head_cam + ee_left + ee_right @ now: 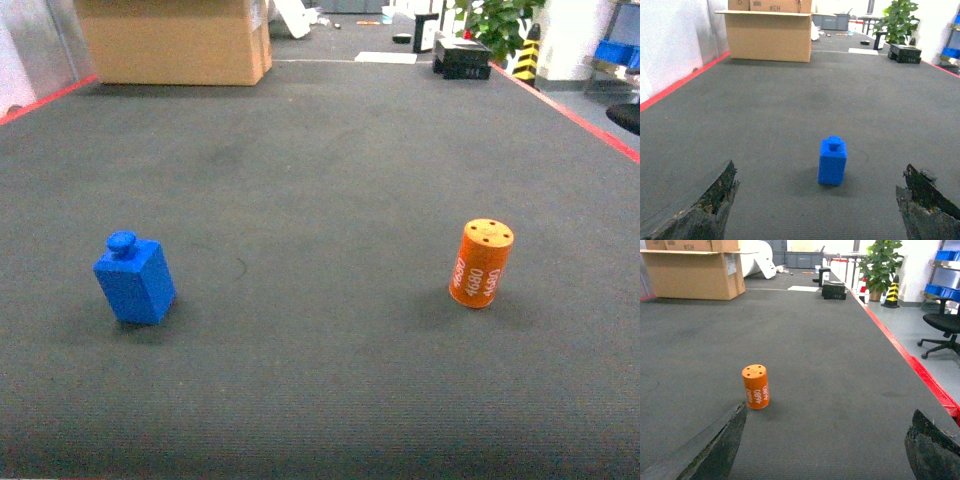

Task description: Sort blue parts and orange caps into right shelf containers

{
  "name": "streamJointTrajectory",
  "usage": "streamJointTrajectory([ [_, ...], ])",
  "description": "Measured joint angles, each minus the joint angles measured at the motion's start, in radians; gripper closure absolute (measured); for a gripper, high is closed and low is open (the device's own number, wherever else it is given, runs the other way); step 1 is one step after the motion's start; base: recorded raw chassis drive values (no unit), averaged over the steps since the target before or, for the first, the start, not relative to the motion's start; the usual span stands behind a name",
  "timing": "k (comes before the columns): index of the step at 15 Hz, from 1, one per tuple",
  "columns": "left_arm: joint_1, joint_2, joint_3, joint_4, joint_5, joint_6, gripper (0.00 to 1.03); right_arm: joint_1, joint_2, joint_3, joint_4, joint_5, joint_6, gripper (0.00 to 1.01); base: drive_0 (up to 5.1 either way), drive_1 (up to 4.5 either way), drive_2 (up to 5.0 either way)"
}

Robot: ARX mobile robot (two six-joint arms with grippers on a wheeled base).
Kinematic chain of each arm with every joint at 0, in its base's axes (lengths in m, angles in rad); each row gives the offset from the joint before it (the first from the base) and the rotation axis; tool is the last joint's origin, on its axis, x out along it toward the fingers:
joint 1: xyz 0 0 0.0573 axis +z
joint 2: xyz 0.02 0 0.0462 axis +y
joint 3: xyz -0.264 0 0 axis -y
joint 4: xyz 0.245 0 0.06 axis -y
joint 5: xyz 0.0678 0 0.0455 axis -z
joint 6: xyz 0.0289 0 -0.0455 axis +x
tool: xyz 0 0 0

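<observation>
The blue part (135, 280) — a rectangular block with a small round knob on top — stands on the dark grey carpeted table top. Taking this block as the reference: the orange cap (481, 263) stands upright well apart from it to the right in the head view, at about the same depth. The cap is a stubby cylinder with small holes in its top face and white "4680" lettering down its side.

Neither gripper appears in the head view. In the left wrist view the left gripper (817, 210) has its worn, dark fingers (710, 210) spread wide, one at each lower corner of the frame; the blue part (832, 161) stands ahead of them, roughly centred in the gap and not touching either finger. Nothing is held.

In the right wrist view the right gripper (825, 447) is likewise spread wide, its fingers (715, 450) at the lower corners. The orange cap (756, 387) stands just beyond the tip of the finger at lower left — near it, with no contact evident. Nothing is held.

A large cardboard box (175, 40) sits on the table top far beyond the blue part. A red line (565, 110) edges the carpet on both sides. Further off to the right there is a potted plant (880, 262), and blue crates (945, 255) sit on a shelf at the right edge of the right wrist view.
</observation>
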Motion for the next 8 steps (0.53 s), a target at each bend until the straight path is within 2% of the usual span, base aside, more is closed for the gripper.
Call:
streamJointTrajectory([
  [8, 0.0, 0.0, 0.0, 0.0, 0.0, 0.0, 0.05, 0.0, 0.0, 0.0, 0.0, 0.0, 0.0, 0.03, 0.0, 0.0, 0.0],
])
